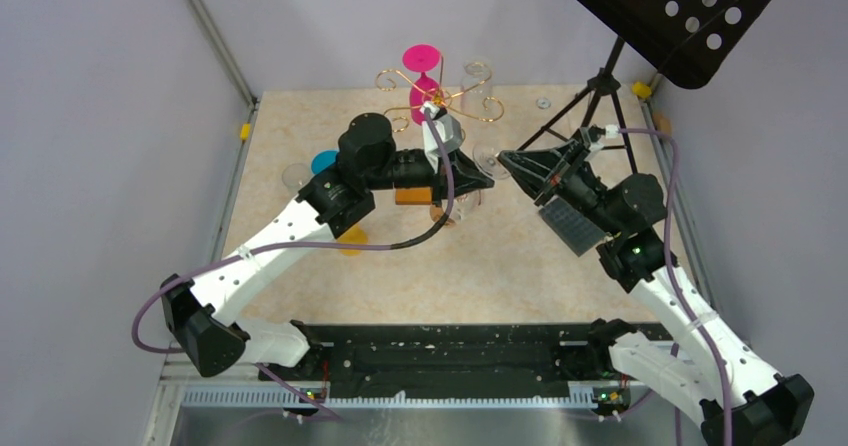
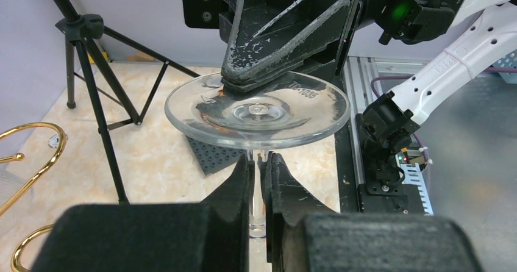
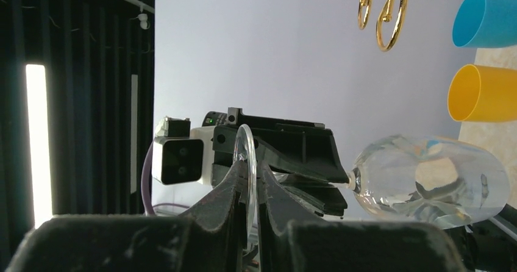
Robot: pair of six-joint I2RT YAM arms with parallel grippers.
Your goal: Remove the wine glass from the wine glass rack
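**Operator:** On the left side first: what could go wrong?

**Spotter:** Your left jaws are closed on the stem of the wine glass [image 2: 292, 110]. It hangs upside down in the air between your two arms, just right of the wine glass rack [image 1: 412, 195]. I judge it to be clear of the gold hooks. The blue cup [image 1: 323, 160] and the yellow cup [image 1: 350, 238] sit right beside that arm, so a wide elbow swing could knock them over.

**Operator:** And in the middle?

**Spotter:** Your right jaws are pinching the rim of the glass's foot, so both arms are clamped on one thin piece. If you pull them in different directions, the stem could snap or the foot could chip. I'd release one side before you travel.

**Operator:** And on the far right?

**Spotter:** The music stand [image 1: 680, 16] has its tripod legs close behind your right arm. If you back out fast, you could hit one.
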